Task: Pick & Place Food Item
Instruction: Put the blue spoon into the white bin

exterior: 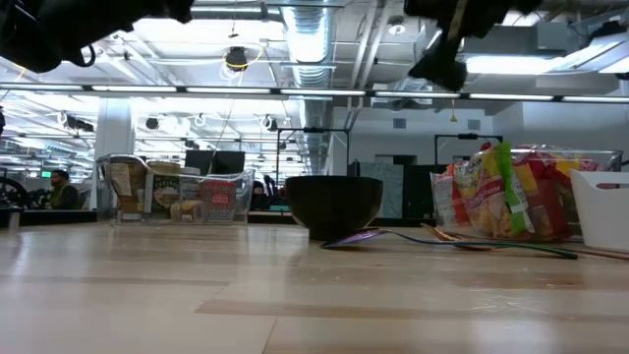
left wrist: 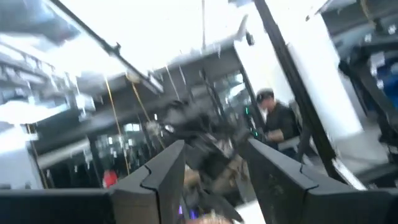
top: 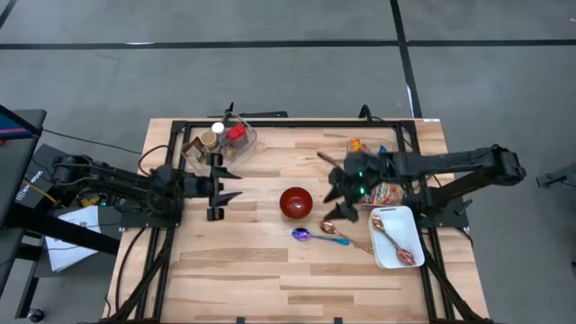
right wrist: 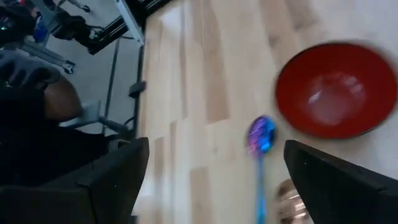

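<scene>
High view: the red bowl [top: 295, 202] sits mid-desk as the likely drop spot, with food stocked either side: snack packets [top: 385, 193] at its 3 o'clock and a clear bin of jars [top: 219, 142] at 10 o'clock. The right end effector [top: 340, 200] hovers just at the bowl's 3 o'clock, fingers spread and empty, above the spoons [top: 319, 237]. The left end effector [top: 225, 185] waits at 9 o'clock, partly spread, holding nothing, seemingly clear of the work.

Red bowl [top: 295, 202], centre of wooden table [top: 234, 270]; 1 purple spoon [top: 306, 236] beside it; white tray [top: 396, 241] holding 2 copper spoons [top: 407, 255].
</scene>
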`<state>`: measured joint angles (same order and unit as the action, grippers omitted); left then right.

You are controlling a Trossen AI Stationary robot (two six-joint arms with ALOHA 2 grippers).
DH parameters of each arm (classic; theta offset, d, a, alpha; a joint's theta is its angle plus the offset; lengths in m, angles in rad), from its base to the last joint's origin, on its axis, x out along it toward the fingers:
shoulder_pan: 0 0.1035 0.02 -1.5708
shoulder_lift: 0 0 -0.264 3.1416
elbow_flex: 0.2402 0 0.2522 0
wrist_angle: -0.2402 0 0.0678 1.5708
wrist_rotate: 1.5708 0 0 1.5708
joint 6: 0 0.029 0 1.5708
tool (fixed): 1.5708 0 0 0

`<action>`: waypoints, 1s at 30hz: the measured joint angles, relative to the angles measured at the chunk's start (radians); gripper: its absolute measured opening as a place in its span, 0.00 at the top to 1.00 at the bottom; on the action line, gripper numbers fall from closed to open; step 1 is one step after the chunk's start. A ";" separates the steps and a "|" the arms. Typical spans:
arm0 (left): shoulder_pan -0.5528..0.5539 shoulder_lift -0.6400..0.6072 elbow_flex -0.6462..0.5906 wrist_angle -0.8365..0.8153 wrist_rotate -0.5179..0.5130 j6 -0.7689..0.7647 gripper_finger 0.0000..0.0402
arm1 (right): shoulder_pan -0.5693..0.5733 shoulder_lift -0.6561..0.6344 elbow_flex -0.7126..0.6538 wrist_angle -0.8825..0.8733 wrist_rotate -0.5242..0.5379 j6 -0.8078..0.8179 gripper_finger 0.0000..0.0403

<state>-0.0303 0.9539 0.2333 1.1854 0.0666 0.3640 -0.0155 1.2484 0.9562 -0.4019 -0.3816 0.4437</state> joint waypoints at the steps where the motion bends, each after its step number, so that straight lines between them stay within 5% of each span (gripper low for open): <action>1: 0.000 0.000 0.000 0.029 0.009 0.001 0.59 | 0.040 0.000 0.010 -0.009 0.030 0.036 0.09; 16: -0.096 0.000 0.001 0.323 0.130 -0.059 0.66 | 0.557 0.078 0.037 -0.130 0.622 0.613 0.09; 22: -0.209 -0.012 0.003 0.340 0.132 -0.060 0.69 | 0.633 0.211 0.039 -0.146 0.726 0.724 0.09; 30: -0.334 -0.017 0.003 0.351 0.132 0.003 0.72 | 0.637 0.366 0.087 -0.253 0.723 0.837 0.09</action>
<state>-0.3639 0.9373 0.2359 1.5362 0.1986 0.3673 0.6215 1.6144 1.0434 -0.6546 0.3419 1.2806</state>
